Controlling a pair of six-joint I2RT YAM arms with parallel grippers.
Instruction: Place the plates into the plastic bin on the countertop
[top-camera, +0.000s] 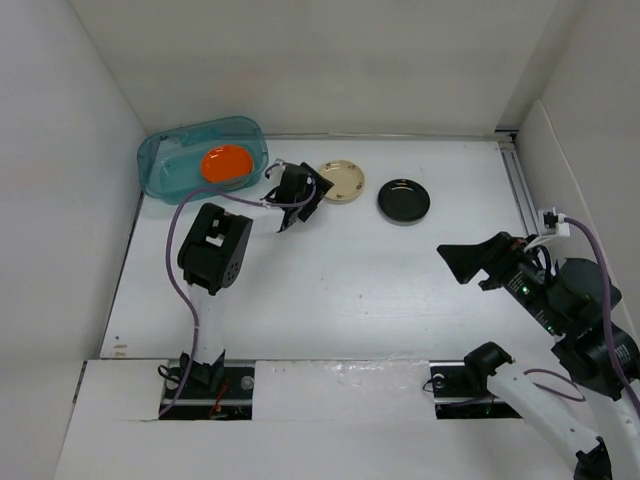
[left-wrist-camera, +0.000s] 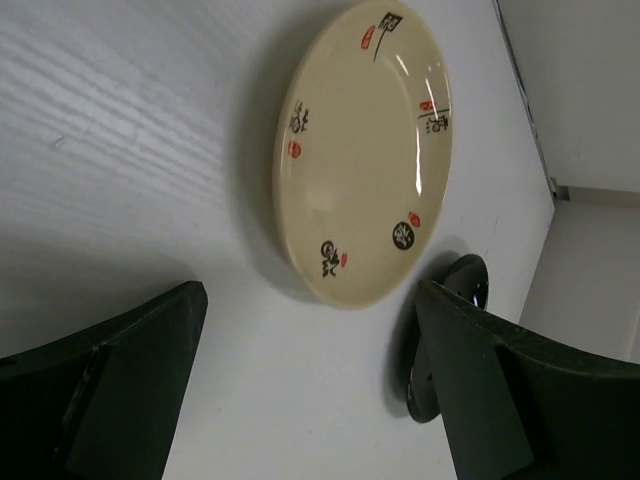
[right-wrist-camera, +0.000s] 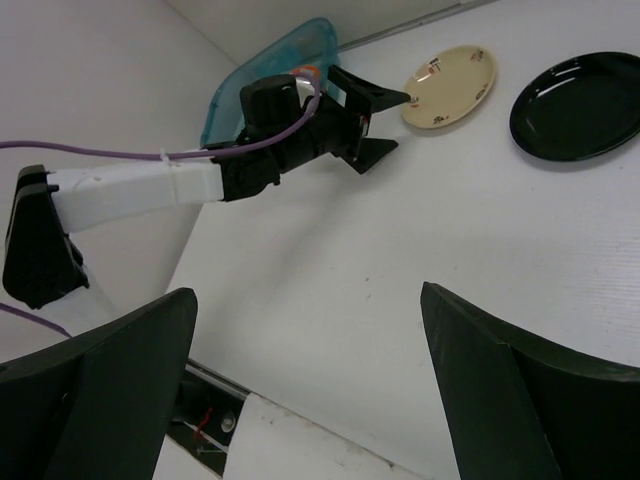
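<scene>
Left wrist: left gripper (left-wrist-camera: 308, 295) wide open, empty, near cream plate (left-wrist-camera: 360, 150).

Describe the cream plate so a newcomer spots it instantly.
Start at the teal plastic bin in the far-left corner of the countertop. Right of it, just past the left end effector, lie two plates. The cream plate is the one nearer the bin, with small red and black marks; the black plate beyond it is plain.
</scene>
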